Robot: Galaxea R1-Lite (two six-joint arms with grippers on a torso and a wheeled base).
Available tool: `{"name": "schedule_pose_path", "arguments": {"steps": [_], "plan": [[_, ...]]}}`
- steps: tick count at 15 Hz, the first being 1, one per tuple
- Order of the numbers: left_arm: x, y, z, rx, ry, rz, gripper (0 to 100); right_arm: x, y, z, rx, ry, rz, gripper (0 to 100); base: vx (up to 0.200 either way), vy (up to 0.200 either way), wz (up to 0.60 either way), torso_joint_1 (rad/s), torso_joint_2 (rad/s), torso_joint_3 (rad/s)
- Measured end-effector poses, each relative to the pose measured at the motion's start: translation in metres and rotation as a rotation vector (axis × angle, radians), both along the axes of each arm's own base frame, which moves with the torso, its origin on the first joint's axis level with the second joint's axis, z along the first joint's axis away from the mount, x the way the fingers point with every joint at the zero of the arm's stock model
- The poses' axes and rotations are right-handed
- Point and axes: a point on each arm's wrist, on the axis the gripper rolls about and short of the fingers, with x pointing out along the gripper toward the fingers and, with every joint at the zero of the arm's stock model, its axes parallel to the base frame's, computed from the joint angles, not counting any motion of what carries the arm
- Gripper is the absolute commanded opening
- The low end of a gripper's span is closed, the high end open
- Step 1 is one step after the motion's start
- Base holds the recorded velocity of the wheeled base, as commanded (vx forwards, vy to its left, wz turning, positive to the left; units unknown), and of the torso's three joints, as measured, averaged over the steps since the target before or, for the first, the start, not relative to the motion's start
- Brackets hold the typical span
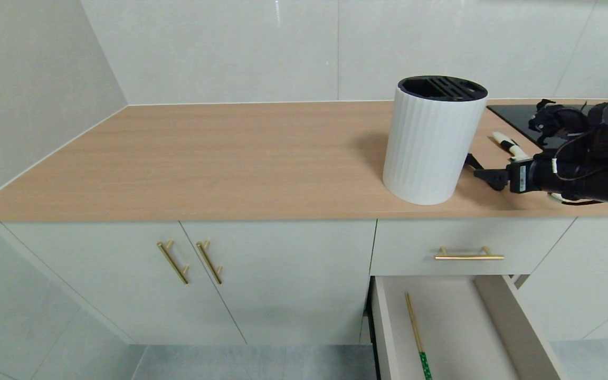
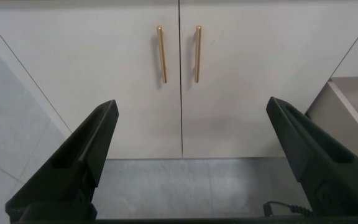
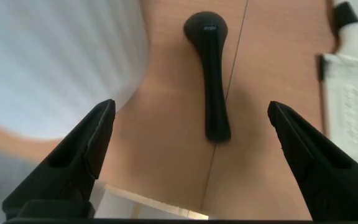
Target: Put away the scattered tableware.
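The right jaws are spread wide and grasp nothing, held low over the table (image 1: 230, 158). Just ahead of their fingers (image 3: 73, 162), in line with the gap between them, a black utensil handle (image 3: 209, 74) lies flat on the wood with its rounded end pointing away from the jaws. It may belong to a spoon or a small ladle, but the shape is hard to make out. It is not touching either finger.

Outside one finger, near it and a little ahead, a white ribbed holder (image 1: 433, 140) with a black slotted top stands upright. Outside the opposite finger, a white-handled knife (image 3: 353, 93) lies flat on the table, apart from the black handle. Beyond the knife, farther from the jaws, is a black cooktop (image 1: 515, 113).

Under the table edge, below the right jaws, a drawer (image 1: 380, 327) stands open. A single chopstick (image 1: 415, 327) with a green end lies lengthwise on its floor.

The left jaws are also released and hold nothing. They point nearly level at the cabinet doors (image 2: 241, 106). Two gold bar handles (image 2: 161, 54) stand upright side by side straight ahead, in line with the gap between the fingers, and the grey floor (image 2: 191, 186) lies beneath.
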Motion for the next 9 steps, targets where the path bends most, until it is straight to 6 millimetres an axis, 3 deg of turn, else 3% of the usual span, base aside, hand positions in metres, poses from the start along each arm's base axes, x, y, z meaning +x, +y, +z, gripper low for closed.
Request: {"name": "schedule_pose_path", "arguments": {"steps": [4, 9], "plan": [[0.0, 0.0, 0.0, 0.0, 0.0, 0.0, 100, 0.023, -0.005, -0.021, 0.004, -0.032, -0.009, 100, 0.0, 0.0, 0.0, 0.0, 0.0, 0.0], [0.0, 0.0, 0.0, 0.0, 0.0, 0.001, 100, 0.038, -0.01, -0.039, 0.007, -0.005, -0.022, 100, 0.0, 0.0, 0.0, 0.0, 0.0, 0.0]]}}
